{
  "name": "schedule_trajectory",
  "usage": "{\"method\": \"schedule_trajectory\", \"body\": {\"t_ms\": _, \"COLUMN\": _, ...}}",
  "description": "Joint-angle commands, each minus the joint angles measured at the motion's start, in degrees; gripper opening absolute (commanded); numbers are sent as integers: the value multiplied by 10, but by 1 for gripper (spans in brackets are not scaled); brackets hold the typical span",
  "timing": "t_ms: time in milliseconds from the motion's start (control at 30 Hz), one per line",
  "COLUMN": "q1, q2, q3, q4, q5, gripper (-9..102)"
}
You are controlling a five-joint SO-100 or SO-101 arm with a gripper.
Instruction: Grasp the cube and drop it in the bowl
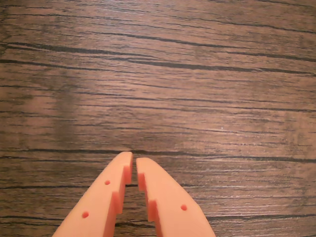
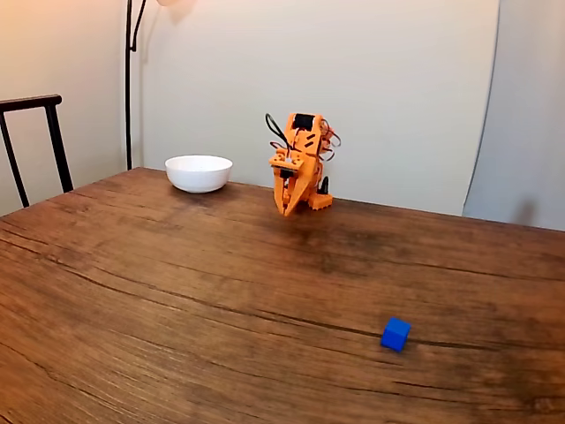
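cube (image 2: 395,334): small, bright blue, plain faces, sitting flat on the wooden table (image 2: 177,291) toward the front right of the fixed view, well apart from everything else

feel of it: probably light and rigid, judging by the crisp edges and size (could be plastic or painted wood, can't tell which). Nothing fragile-looking about it. Smooth faces, so maybe a bit slippery under hard plastic fingers

where to grab: two opposite vertical faces, pinched around mid-height, fingers square to the faces rather than across the corners. Looks turned slightly relative to the table edge, so likely needs a bit of wrist rotation to line up

what could go wrong: off-centre pinch on something this small and probably just squirts it out sideways or spins it

gripper (image 1: 134,156): orange, fingers nearly together with only a thin gap between the tips, holding nothing, pointing at bare wood grain in the wrist view

arm (image 2: 298,168): folded up at the back of the table, far from the cube (long reach forward and to the right in the fixed view before any grasp)

bowl (image 2: 199,172): glossy white, round, just left of the arm in the fixed view, looks empty from this angle; wide target compared to the cube, so a loose drop should be fine

progress: nothing grasped yet, jaws need opening first
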Motion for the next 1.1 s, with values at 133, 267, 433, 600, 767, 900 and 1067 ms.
{"method": "schedule_trajectory", "body": {"t_ms": 133, "q1": 4, "q2": -1, "q3": -2, "q4": -2, "q5": -2, "gripper": 0}}
{"method": "schedule_trajectory", "body": {"t_ms": 267, "q1": 4, "q2": -1, "q3": -2, "q4": -2, "q5": -2, "gripper": 0}}
{"method": "schedule_trajectory", "body": {"t_ms": 433, "q1": 4, "q2": -1, "q3": -2, "q4": -2, "q5": -2, "gripper": 0}}
{"method": "schedule_trajectory", "body": {"t_ms": 600, "q1": 4, "q2": 3, "q3": -2, "q4": 14, "q5": -9, "gripper": 0}}
{"method": "schedule_trajectory", "body": {"t_ms": 767, "q1": -9, "q2": 9, "q3": -2, "q4": -3, "q5": -4, "gripper": 0}}
{"method": "schedule_trajectory", "body": {"t_ms": 900, "q1": -64, "q2": 9, "q3": -12, "q4": -7, "q5": -10, "gripper": 0}}
{"method": "schedule_trajectory", "body": {"t_ms": 1067, "q1": -99, "q2": 8, "q3": -107, "q4": -14, "q5": -22, "gripper": -1}}
